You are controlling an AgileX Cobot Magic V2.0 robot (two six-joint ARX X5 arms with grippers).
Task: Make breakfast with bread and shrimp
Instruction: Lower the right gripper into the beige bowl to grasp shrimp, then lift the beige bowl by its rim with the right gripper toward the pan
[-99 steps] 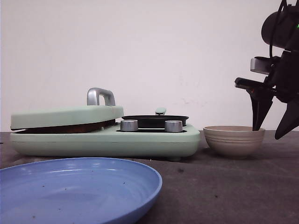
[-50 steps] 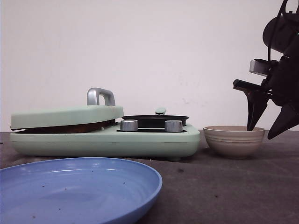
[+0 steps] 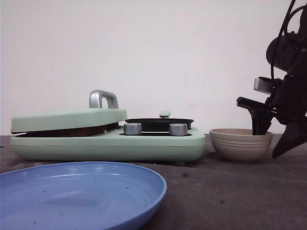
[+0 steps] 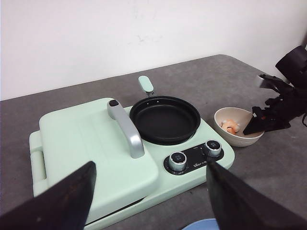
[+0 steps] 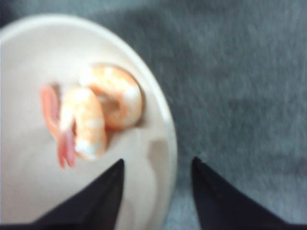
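Note:
Two curled orange-pink shrimp (image 5: 93, 115) lie in a beige bowl (image 3: 240, 146); in the left wrist view the shrimp (image 4: 230, 127) show inside it. My right gripper (image 5: 156, 165) is open and straddles the bowl's rim (image 5: 163, 129), one finger inside and one outside over the table. In the front view the right gripper (image 3: 269, 143) dips behind the bowl's right edge. My left gripper (image 4: 150, 163) is open and empty above the mint-green cooker (image 4: 96, 143). The bread is out of view; only a brown strip shows under the shut lid (image 3: 67, 119).
The cooker (image 3: 110, 143) has a silver lid handle (image 3: 103, 99), a black pan (image 4: 165, 119) and two knobs (image 4: 177, 160). A blue plate (image 3: 76, 191) lies in front of it. The bowl stands right of the cooker on the dark grey table (image 3: 230, 191).
My right gripper has come down and slightly left, so its inner finger now reaches deeper into the bowl. Cooker, plate and bowl have stayed put.

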